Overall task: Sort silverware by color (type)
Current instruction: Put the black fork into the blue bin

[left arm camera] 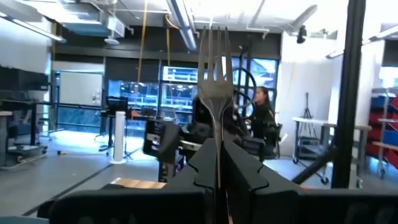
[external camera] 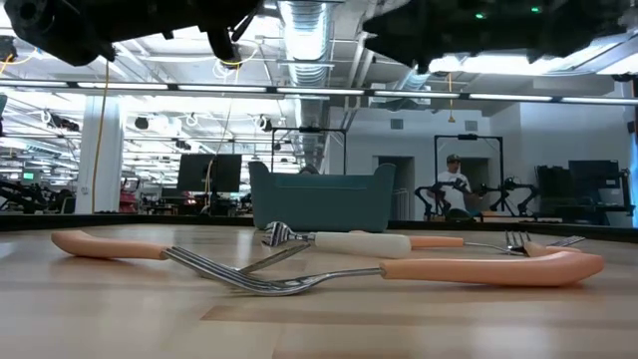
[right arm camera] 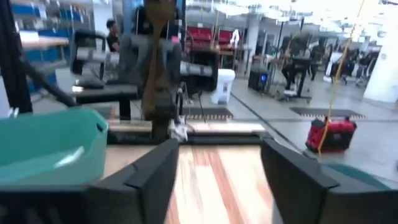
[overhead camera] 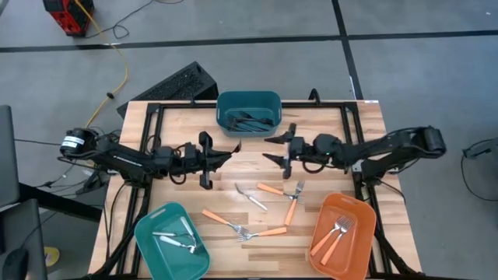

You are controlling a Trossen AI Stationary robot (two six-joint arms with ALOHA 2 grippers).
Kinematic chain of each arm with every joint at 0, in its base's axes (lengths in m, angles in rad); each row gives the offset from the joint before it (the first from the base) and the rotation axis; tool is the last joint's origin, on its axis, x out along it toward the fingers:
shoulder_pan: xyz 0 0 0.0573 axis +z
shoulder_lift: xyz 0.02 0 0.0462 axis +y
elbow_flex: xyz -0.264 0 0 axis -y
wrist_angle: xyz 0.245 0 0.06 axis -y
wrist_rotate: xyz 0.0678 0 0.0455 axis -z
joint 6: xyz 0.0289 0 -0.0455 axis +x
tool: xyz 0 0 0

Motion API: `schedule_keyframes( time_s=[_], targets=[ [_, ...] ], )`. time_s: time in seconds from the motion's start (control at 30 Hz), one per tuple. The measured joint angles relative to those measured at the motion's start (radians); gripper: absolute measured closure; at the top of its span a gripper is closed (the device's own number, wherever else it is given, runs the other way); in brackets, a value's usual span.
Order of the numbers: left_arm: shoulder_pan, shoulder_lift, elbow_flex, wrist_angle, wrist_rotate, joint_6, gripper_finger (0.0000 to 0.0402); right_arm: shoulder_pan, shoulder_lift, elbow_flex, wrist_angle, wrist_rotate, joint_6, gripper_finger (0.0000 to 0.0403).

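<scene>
Above the table's middle, my left gripper (overhead camera: 230, 150) (left arm camera: 217, 152) is shut on a silver fork (left arm camera: 215, 68) and points toward the table's right. My right gripper (overhead camera: 272, 150) (right arm camera: 217, 168) faces it a short way off, open, with nothing between its fingers. Several orange-handled forks (overhead camera: 222, 220) (overhead camera: 289, 208) (external camera: 469, 267) and a white-handled utensil (overhead camera: 250, 196) (external camera: 354, 242) lie flat on the table's near half. A dark teal bin (overhead camera: 249, 101) at the far middle holds dark utensils. A teal bin (overhead camera: 148, 225) at the near left holds silver ones, and an orange bin (overhead camera: 362, 214) at the near right holds orange-handled forks. My left gripper pinches the fork's neck (left arm camera: 217, 127), below the tines, between its two shut fingers. The fingers lie across the upright fork and come level from the table's left, tipped slightly up. The tines (left arm camera: 214, 46) stick up above the fingertips, clear of the table. The handle hangs down below the fingers.
A black metal frame (overhead camera: 156, 109) runs along the table's left, far and right sides. The room behind the table holds racks, other machines and a person (external camera: 454, 184). A red device (right arm camera: 333, 134) stands on the floor.
</scene>
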Motion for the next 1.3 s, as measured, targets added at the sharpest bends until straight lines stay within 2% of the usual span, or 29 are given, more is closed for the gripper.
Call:
schedule_keyframes(
  time_s=[0.17,0.33,0.6,0.83,1.13,1.3],
  targets=[
    [0.001,0.010,0.000,-0.002,0.020,0.010,0.0401,0.013,0.116,0.109,0.072,-0.003,0.003,0.0082],
    [0.001,0.035,0.000,0.029,0.037,0.044,0.0401,0.013,0.217,0.239,0.067,-0.065,0.003,0.0061],
    [0.001,0.124,0.001,0.133,0.041,0.062,0.0401,0.011,0.317,0.370,0.056,-0.194,0.003,0.0062],
    [0.001,0.158,0.001,0.213,0.038,0.100,0.0401,0.002,0.334,0.378,0.049,-0.207,0.012,0.0062],
    [0.001,0.159,0.001,0.185,0.037,0.099,0.0401,0.004,0.334,0.379,0.051,-0.214,0.006,0.0098],
    [0.001,0.159,0.001,0.187,0.036,0.098,0.0401,0.004,0.334,0.379,0.051,-0.214,0.006,0.0104]
  ],
)
